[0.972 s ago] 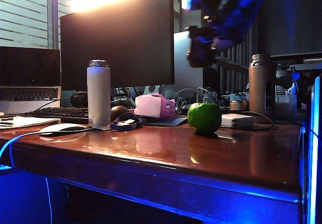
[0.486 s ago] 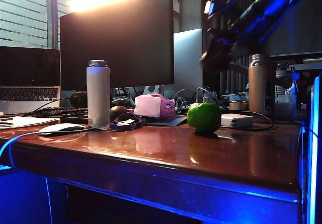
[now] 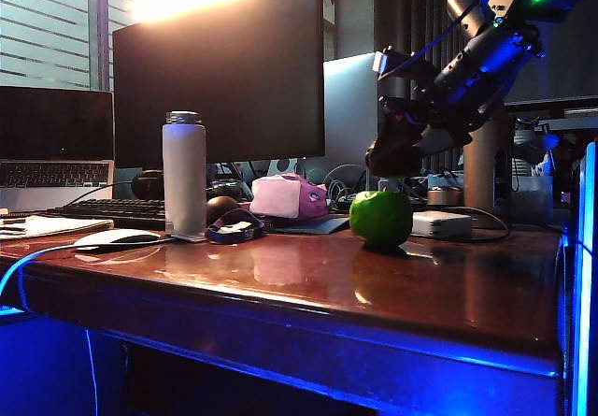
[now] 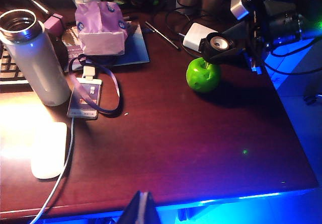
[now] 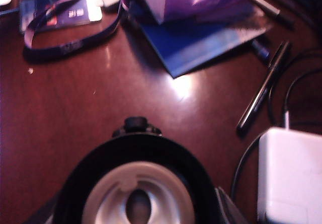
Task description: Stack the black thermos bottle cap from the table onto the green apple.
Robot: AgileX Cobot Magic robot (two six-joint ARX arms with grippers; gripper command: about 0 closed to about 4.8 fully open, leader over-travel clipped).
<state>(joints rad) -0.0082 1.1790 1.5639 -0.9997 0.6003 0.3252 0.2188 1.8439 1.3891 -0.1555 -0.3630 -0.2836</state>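
Observation:
The green apple (image 3: 380,218) (image 4: 203,75) rests on the table (image 3: 280,280) (image 4: 171,133), right of centre. My right gripper (image 3: 392,147) (image 4: 221,45) (image 5: 138,209) hangs just above it, shut on the black thermos bottle cap (image 3: 393,151) (image 4: 219,44) (image 5: 138,183). The cap's open side with its pale inner ring faces the right wrist camera, and it hides the apple in that view. A small gap shows between cap and apple in the exterior view. My left gripper (image 4: 142,210) is shut and holds nothing, back over the table's front edge.
A white thermos bottle (image 3: 184,173) (image 4: 35,58) stands at the left, with a strap loop and card (image 3: 234,229) (image 4: 86,97), a mouse (image 3: 117,238) and a dark ball (image 3: 220,208) near it. A pink pouch (image 3: 285,196), white charger (image 3: 439,224) (image 5: 289,173), pens (image 5: 264,95) and steel bottle (image 3: 481,159) crowd behind the apple.
The right arm has swung round and come down with the cap, from high above the table to just over the apple. The left arm has stayed still.

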